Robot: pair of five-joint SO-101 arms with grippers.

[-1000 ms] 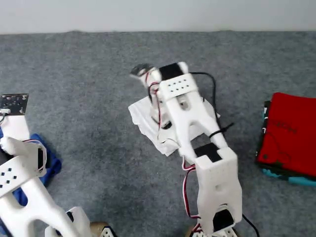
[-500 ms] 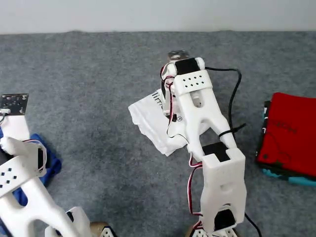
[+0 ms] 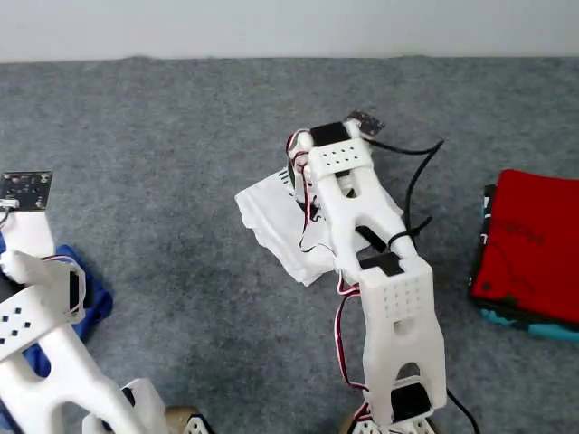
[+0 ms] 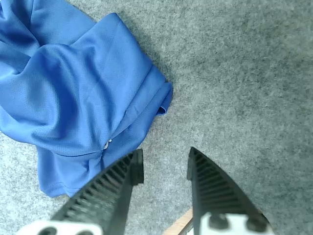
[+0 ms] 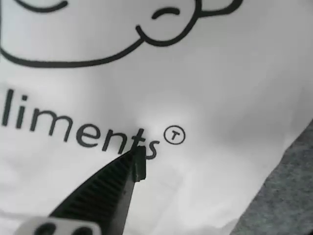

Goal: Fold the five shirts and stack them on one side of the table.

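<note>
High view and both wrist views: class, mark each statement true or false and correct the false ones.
1. The white shirt lies near the middle of the table. True.
2. The red shirt is at the bottom of the stack. False: the red shirt lies on top of the stack.
3. The left gripper is open, beside the blue shirt. True.
4. The blue shirt is neatly folded. False: it lies crumpled.
5. The right gripper hangs over the stack. False: the right gripper is at the white shirt.
</note>
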